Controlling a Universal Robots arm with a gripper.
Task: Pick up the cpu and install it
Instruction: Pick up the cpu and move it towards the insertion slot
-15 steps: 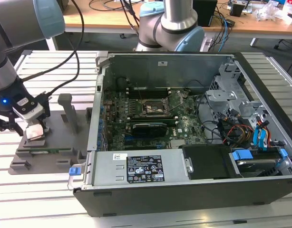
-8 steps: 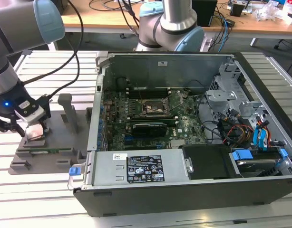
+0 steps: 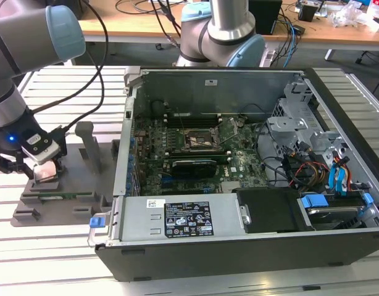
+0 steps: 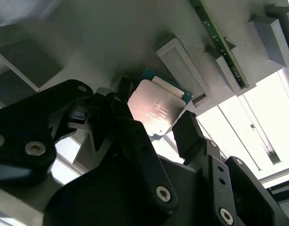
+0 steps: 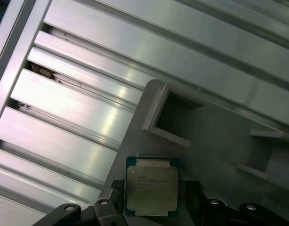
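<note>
Cpu [image 5: 151, 184] | at tool [image 4: 153, 107] (over grey fixture plate [image 5: 220, 150]) | exterior view's left

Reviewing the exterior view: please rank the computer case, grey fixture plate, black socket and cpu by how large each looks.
1. computer case
2. grey fixture plate
3. black socket
4. cpu
The socket and cpu look close in size, so their order is unsure.

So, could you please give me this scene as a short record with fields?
hand: black robot hand at the chip, above the fixture
chip: small silver-grey square cpu, at the grey plastic fixture plate, outside the case
socket: black square socket inside the open black computer case, well apart from the hand
task state: cpu not yet installed
</note>
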